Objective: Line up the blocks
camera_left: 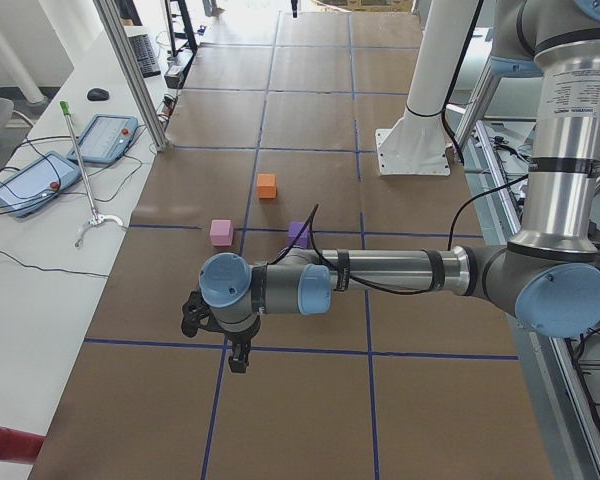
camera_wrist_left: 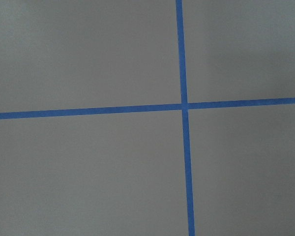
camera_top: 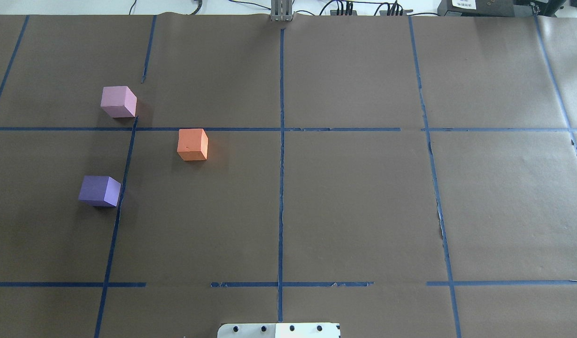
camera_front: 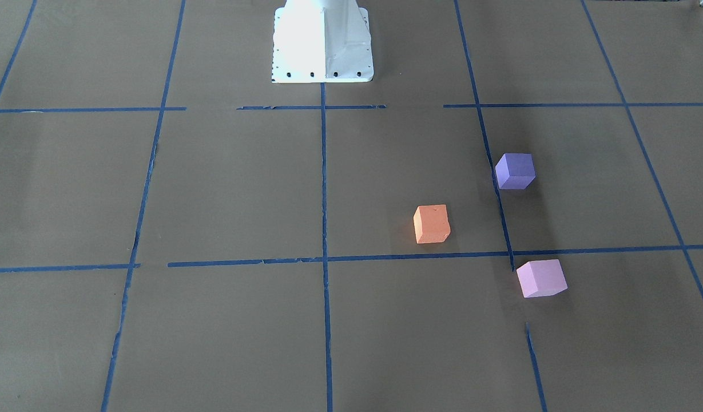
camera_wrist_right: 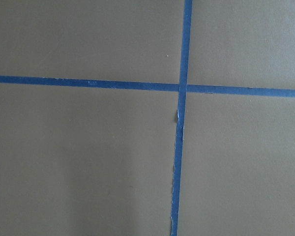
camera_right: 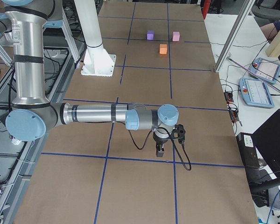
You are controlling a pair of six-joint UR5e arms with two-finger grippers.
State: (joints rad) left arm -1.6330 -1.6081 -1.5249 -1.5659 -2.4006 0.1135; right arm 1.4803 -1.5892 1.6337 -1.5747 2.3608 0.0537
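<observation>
**Kid A:** Where are the blocks?

**Kid B:** All three sit on the robot's left side of the bench (camera_top: 354, 202). The purple block (camera_top: 99, 191) is nearest the robot, right beside a blue tape line (camera_top: 281, 188). The orange block (camera_top: 192, 144) is farther out, more toward the middle. The pink block (camera_top: 118, 101) is farthest, just past a tape crossing. None of them touch.

**Kid A:** And the fingers?

**Kid B:** The left fingers (camera_left: 238, 360) hang over one bench end, well apart from the blocks. The right fingers (camera_right: 159, 150) hang over the other end. I cannot tell if either pair is open or closed.
</observation>
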